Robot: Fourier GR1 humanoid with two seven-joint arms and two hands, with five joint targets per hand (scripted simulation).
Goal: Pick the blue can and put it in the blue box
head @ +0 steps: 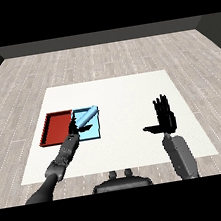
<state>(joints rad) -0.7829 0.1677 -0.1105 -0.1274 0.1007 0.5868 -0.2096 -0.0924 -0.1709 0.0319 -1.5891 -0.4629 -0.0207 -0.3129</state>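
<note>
Grey forearms, black hands

At lower left, the left hand ends a slim segmented grey forearm; at lower right, the right hand, black with slender fingers, ends a thicker rounded one.

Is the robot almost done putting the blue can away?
Nearly. The can is picked up and over the blue tray, tilted. The left hand is curled round its lower end. Left to do: let go. The right hand waits open.

No text, label, brand, number or sign can be read anywhere (the blue can at centre left shows a plain, unmarked side).
</note>
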